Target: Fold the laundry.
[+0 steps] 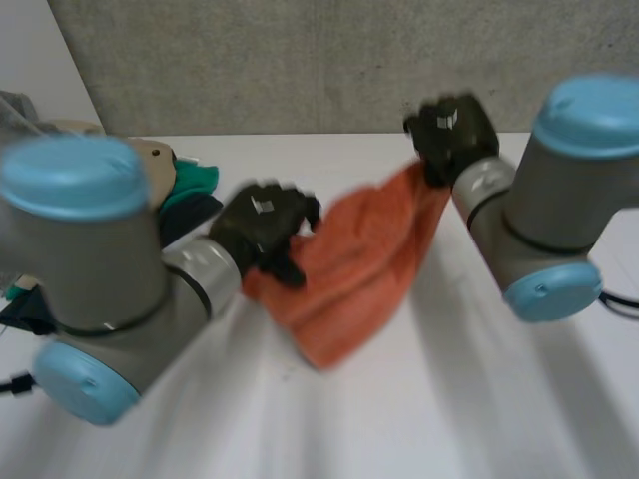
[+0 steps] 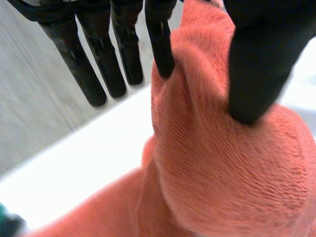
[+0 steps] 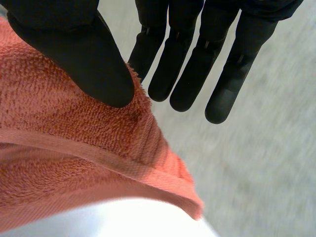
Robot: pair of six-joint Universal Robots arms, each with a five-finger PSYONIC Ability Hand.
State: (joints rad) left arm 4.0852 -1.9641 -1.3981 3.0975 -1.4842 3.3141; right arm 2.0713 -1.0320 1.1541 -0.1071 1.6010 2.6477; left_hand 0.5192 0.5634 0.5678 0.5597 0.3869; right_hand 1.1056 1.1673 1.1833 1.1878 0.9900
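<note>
An orange towel (image 1: 359, 269) hangs between my two hands above the white table (image 1: 469, 399), its lower end sagging toward the tabletop. My left hand (image 1: 265, 230) holds one upper end; in the left wrist view its thumb (image 2: 261, 64) and one finger pinch a bunched fold of the towel (image 2: 222, 173), while the other fingers stay straight and free. My right hand (image 1: 454, 135) is raised higher at the other upper end. In the right wrist view its thumb (image 3: 84, 54) presses the towel's hemmed edge (image 3: 64, 128) against a finger behind it.
A heap of other laundry (image 1: 185, 190), teal and dark pieces, lies at the table's left side behind my left arm. A grey wall (image 1: 300, 60) runs along the table's far edge.
</note>
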